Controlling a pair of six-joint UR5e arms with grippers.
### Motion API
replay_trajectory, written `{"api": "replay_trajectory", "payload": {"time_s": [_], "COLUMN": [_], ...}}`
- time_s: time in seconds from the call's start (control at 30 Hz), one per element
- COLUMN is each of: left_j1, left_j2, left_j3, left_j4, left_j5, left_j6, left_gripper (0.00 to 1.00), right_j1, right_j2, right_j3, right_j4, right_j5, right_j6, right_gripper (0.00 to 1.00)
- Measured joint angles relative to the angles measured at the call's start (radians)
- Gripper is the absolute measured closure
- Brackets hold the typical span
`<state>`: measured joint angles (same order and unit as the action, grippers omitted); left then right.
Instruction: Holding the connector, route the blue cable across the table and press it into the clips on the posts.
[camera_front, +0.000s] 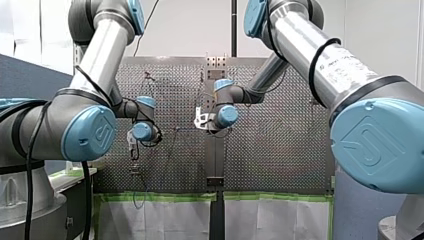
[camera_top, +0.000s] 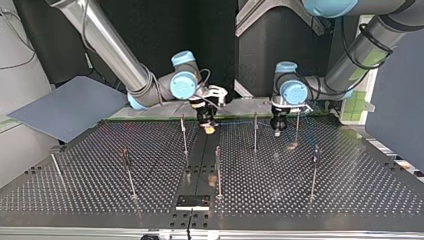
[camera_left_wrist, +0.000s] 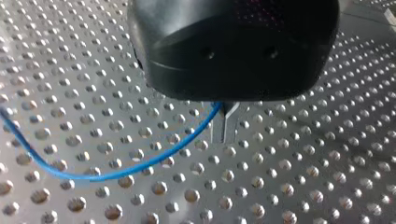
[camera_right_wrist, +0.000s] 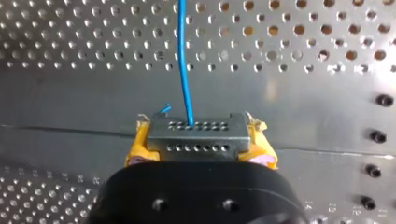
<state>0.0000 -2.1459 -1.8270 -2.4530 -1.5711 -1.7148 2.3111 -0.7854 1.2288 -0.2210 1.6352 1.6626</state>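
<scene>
The table (camera_left_wrist: 289, 177) is shiny metal (full of little holes). Above the table, the blue cable (camera_right_wrist: 184, 56) looks smooth; the connector (camera_right_wrist: 198, 137) looks like dull metal.

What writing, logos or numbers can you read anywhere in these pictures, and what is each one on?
Nothing reads clearly enough to quote.
Dark lettering along my right arm's silver tube, front view: too blurred to read.
Raised emblem on the blue joint caps, front view: a sign only, no legible letters.
Faint marks, perhaps digits, on the table, right wrist view: too small to read.
</scene>
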Motion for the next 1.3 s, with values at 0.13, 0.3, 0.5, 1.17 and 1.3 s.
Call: {"api": "replay_trajectory", "payload": {"time_s": [0.13,0.3,0.5,1.17,1.3], "left_j1": [0.004,0.007,0.009,0.011,0.009], "left_j2": [-0.005,-0.005,-0.005,0.089,0.129], "left_j3": [0.019,0.029,0.029,-0.063,-0.104], "left_j4": [-0.009,-0.013,-0.02,-0.11,-0.072], "left_j5": [-0.001,-0.002,-0.005,-0.013,0.007], "left_j6": [-0.003,-0.007,-0.01,0.026,-0.012], "left_gripper": [0.94,0.71,0.27,0.0,0.0], "right_j1": [-0.008,-0.013,-0.015,-0.012,-0.011], "right_j2": [0.0,0.0,0.0,0.0,0.0], "right_j3": [-0.002,-0.008,-0.014,-0.014,-0.014], "right_j4": [0.0,-0.002,-0.003,0.001,0.003], "right_j5": [-0.007,-0.019,-0.032,-0.035,-0.035], "right_j6": [0.0,-0.001,-0.003,0.0,0.0], "right_gripper": [1.0,1.0,1.0,1.0,1.0]}}
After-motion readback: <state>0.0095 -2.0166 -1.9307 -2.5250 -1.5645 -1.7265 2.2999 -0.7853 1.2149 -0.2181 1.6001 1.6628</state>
